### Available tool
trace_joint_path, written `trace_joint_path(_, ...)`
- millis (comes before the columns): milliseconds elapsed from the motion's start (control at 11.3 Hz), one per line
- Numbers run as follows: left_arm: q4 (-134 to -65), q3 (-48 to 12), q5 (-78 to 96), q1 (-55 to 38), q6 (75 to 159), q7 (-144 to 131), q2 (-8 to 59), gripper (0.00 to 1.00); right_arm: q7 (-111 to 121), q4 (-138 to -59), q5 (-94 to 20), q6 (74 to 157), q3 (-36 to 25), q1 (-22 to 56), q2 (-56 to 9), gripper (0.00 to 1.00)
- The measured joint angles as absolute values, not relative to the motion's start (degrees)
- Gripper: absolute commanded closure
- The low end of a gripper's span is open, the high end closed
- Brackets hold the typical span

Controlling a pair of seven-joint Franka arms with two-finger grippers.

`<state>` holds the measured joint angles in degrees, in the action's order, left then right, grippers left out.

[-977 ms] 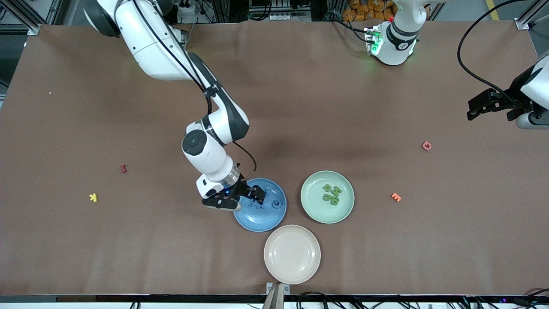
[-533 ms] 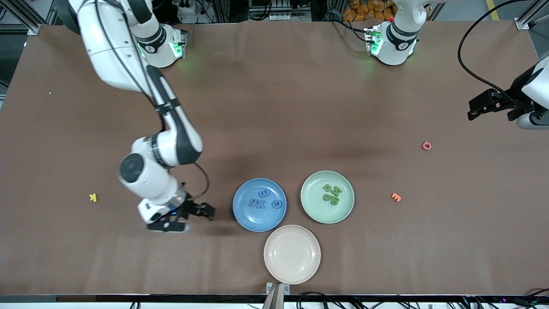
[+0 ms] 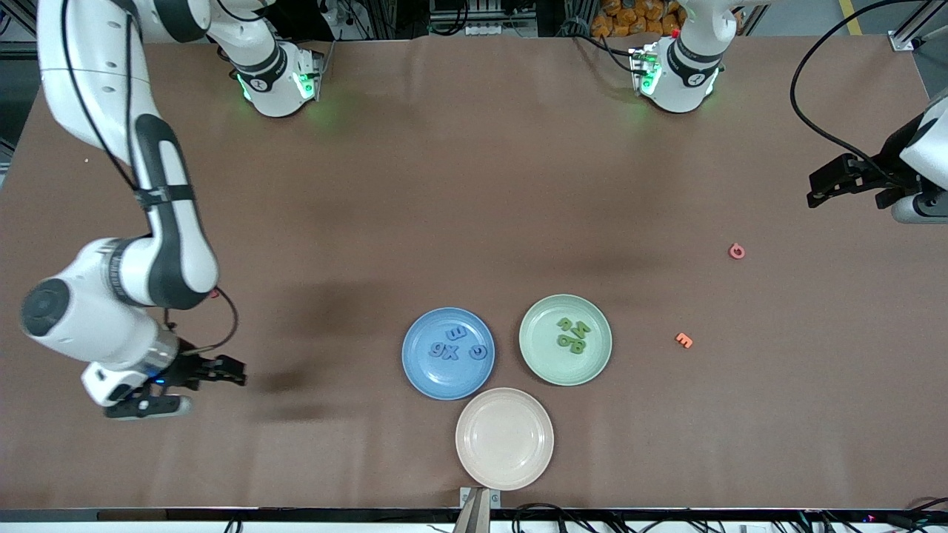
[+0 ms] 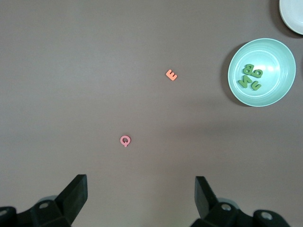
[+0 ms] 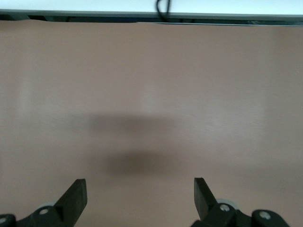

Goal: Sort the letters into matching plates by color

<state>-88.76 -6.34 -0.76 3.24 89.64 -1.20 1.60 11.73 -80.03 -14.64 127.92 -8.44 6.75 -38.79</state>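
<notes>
The tiny chunky blue foam letters (image 3: 455,346) lie gathered in the glossy round blue plate (image 3: 415,374), low in the middle of the front view. The little green foam letters (image 3: 574,335) are in the pale mint plate (image 3: 535,359) beside it. Each colour sits in its match, so the sorting looks done to me. The cream plate (image 3: 504,438) below them is bare, likely a decoy. The pink piece (image 3: 736,251) and orange E (image 3: 683,340) lie loose on the brown table (image 3: 474,185) toward the left arm's end, rightly unsorted. The right gripper (image 3: 233,371) hangs over bare table at its own arm's end, jaws spread and empty. The left gripper (image 3: 813,190) waits at the frame's edge.

The left wrist view looks between its spread fingers at the mint plate, the E and the pink piece.

The right wrist view shows only bare table between its splayed fingers, and nothing to pick.
</notes>
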Motion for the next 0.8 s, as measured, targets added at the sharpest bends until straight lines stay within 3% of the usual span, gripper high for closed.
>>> trace_joint_path(444,-88.80,-6.42,-0.76,3.20,89.64,-1.20,1.62,0.00,14.00,-79.46,-5.24,113.76,-10.54,2.45,-32.08,0.00)
trace_joint_path(800,-88.84,-6.47,-0.76,3.18,89.64,-1.20,1.63,0.00,14.01,-78.18,-4.60,99.11,-11.54,1.98,-20.83,0.00)
